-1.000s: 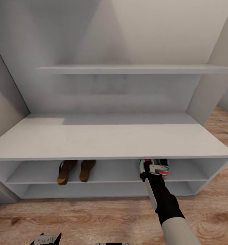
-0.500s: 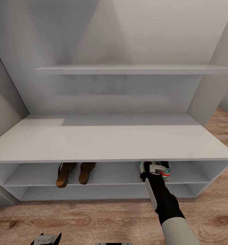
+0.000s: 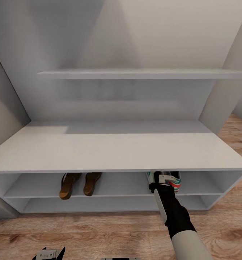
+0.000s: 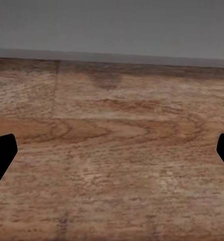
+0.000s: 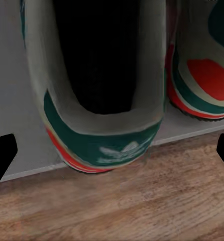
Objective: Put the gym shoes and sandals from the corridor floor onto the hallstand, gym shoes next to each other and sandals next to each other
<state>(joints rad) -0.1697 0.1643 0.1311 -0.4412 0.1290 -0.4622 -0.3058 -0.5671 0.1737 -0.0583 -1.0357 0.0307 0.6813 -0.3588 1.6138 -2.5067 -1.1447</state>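
Right hand (image 3: 163, 179) open at gym shoes (image 5: 104, 100) on hallstand (image 3: 113, 151) shelf beside sandals (image 3: 79, 183).

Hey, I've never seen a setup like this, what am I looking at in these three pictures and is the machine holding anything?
These are simulator renders of a wheeled two-armed robot tidying shoes. The big picture comes from its head camera, looking down at a pale grey shoe rack on a wood floor. On the upper open shelf lie two brown sandals side by side, and further right two gym shoes, with the right hand reaching in at them. The other two pictures come from cameras near each hand. The right one shows the shoes' heels close up at the shelf edge, fingers apart, gripping nothing. The left hand is open above bare floor.
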